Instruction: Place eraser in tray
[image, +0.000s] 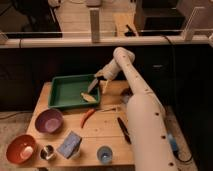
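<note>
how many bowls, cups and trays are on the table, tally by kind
bowls: 2, the purple bowl and the orange bowl
cups: 2, the metal cup and the blue cup
trays: 1, the green tray
total: 5
The gripper is above the tray's right end.

jaws over tray (62, 93) right rim; tray left half free
</note>
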